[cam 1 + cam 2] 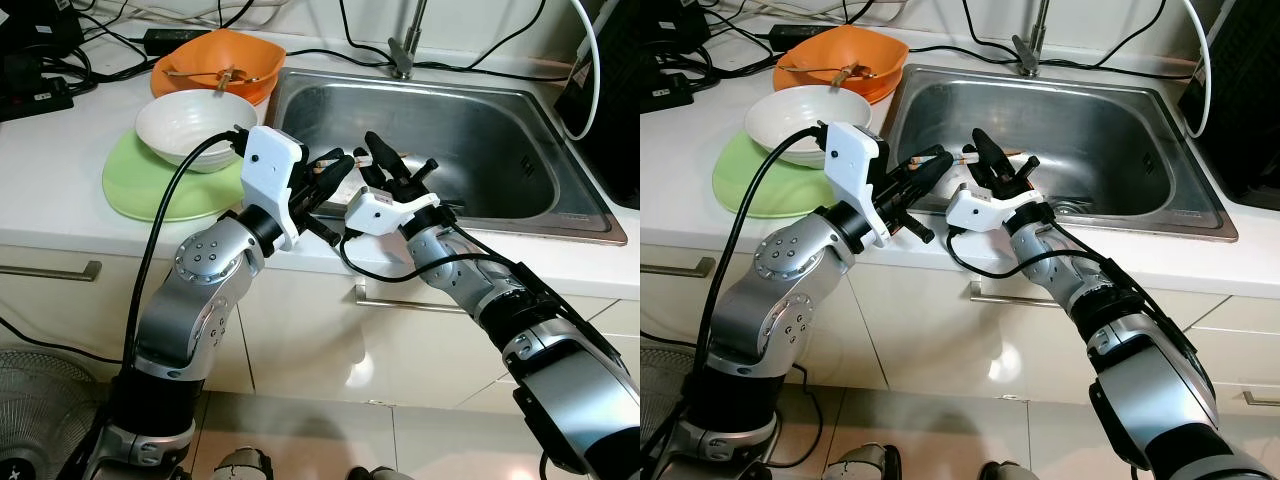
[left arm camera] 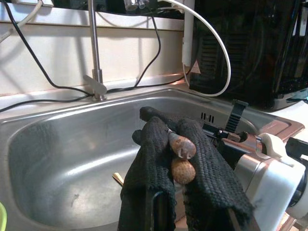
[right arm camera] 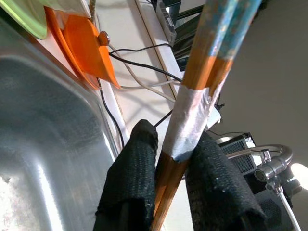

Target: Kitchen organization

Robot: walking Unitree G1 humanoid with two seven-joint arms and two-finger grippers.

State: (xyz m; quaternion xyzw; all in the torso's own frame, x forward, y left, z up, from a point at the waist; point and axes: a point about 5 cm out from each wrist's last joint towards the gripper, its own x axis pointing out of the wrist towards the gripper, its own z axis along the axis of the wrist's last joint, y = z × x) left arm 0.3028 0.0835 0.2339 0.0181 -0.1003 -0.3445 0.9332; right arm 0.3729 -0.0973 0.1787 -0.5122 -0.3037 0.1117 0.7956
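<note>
While the steel sink (image 1: 520, 215) sits there mostly bare, the counter on its left side is crowded: a white bowl (image 1: 190, 125) on a green plate (image 1: 140, 190), an orange bowl (image 1: 225, 55) with a spoon in it behind those, and black cables (image 1: 90, 40) trailing along the wall by the faucet (image 1: 405, 45). Both arms meet over the sink's front-left corner, and they block most of that edge. The chopsticks (image 3: 192, 110), a silver-banded pair, are pinched between the right gripper (image 3: 173, 159) fingers, and the left gripper (image 2: 180, 154) is clamped on their rounded ends too. Hard to make out the sticks from the head views, just thin tips (image 1: 930, 157) poking between the two grippers above the sink rim.
</note>
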